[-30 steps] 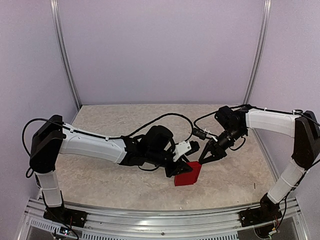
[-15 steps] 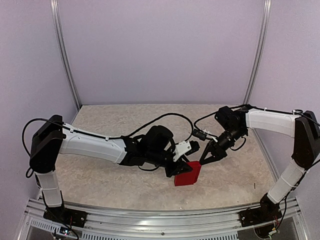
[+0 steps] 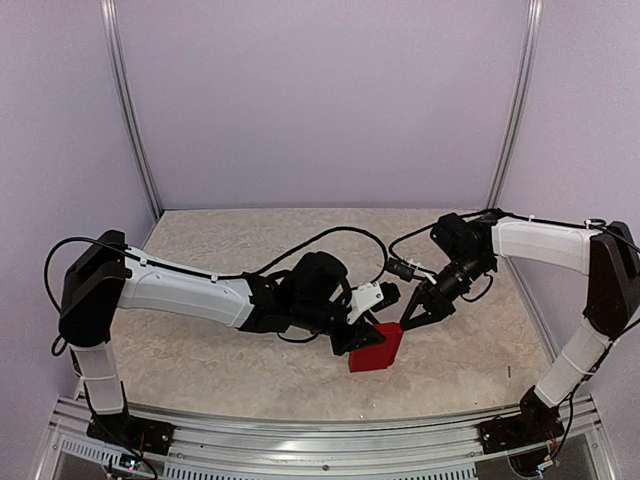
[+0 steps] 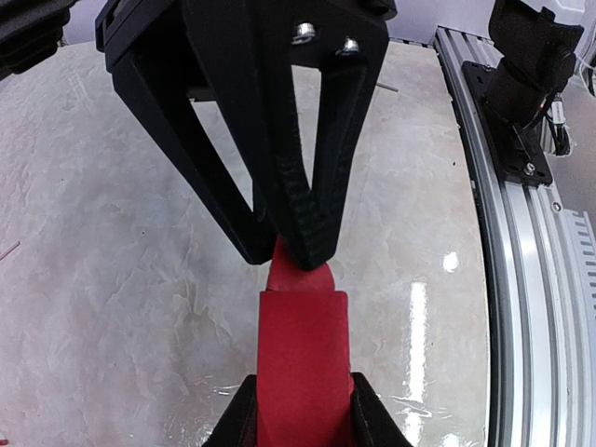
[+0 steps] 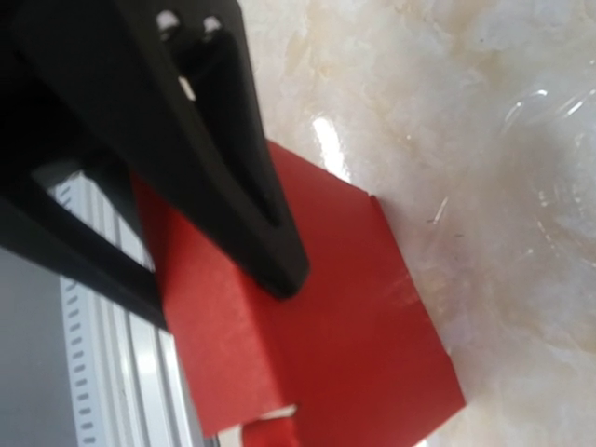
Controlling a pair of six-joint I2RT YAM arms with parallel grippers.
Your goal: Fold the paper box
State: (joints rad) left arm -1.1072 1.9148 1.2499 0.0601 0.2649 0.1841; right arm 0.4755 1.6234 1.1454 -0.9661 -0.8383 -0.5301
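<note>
Top external view: the box, bright red, is held up above the pale marbled worktop, right of centre and toward the near edge. Just behind the box on its left, the left pincer meets its upper edge. Just behind the box on its right, the right pincer comes down at its top right corner.

Left wrist view: that pincer's 2 fingers press against opposite sides of the box and hold it between them, set fairly narrow. At the far end of the box a red flap rises to the tips of the right pincer's 2 fingers, which stand close together. A metal rail runs well to the right of the box.

Right wrist view: 1 finger lies across the red face with its tip touching the card, and the other shows past the left edge of the box. This pincer is narrow, but I cannot tell whether it clamps the card or only touches it.
</note>
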